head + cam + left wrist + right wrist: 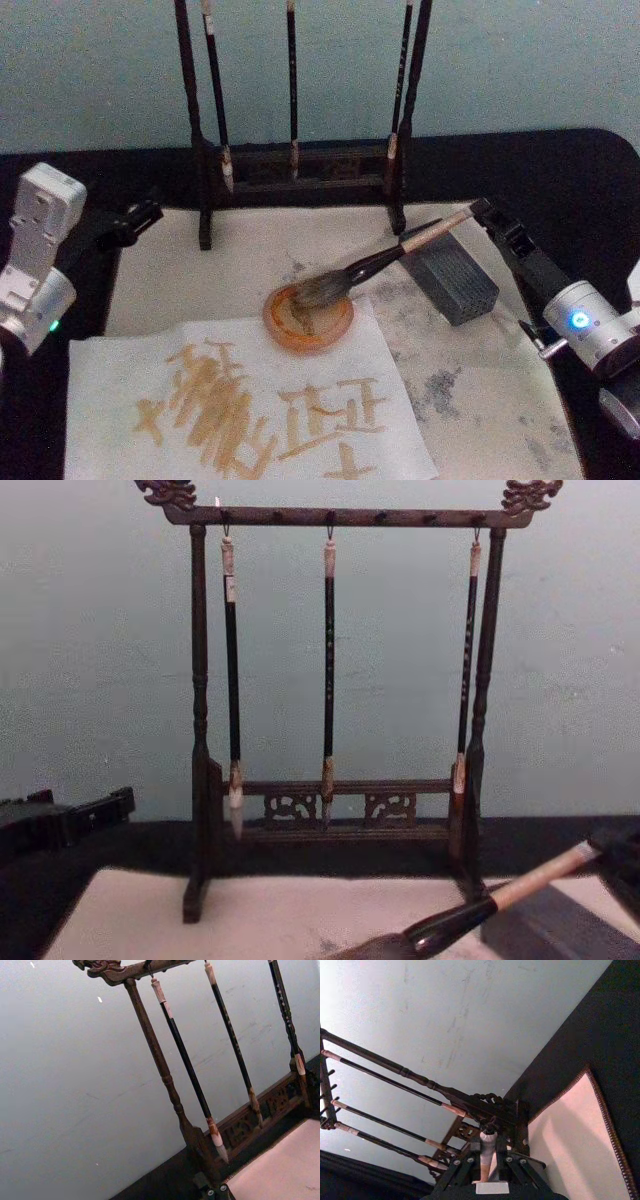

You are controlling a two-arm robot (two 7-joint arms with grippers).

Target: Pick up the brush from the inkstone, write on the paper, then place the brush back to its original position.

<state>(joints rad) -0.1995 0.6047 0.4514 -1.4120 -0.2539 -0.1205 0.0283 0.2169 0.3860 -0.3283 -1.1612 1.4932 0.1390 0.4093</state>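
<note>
My right gripper (471, 213) is clamped on the pale handle end of the brush (385, 258). Its bristles rest in the orange dish (308, 322) on the paper (250, 255), beside the inkstone (455, 278). Left gripper (140, 218) idles off the paper's left edge.

Left arm (35, 260), left of rack (300, 165): white boxy wrist housing, screw holes, grey collar, small green light (52, 325). Left gripper (130, 222): matte black. Right arm (585, 325), right of rack: silver round collar, blue ring light (577, 320), black link. My right gripper (478, 213): black frame, silver screws (454, 1162), white tab (492, 1188).
</note>
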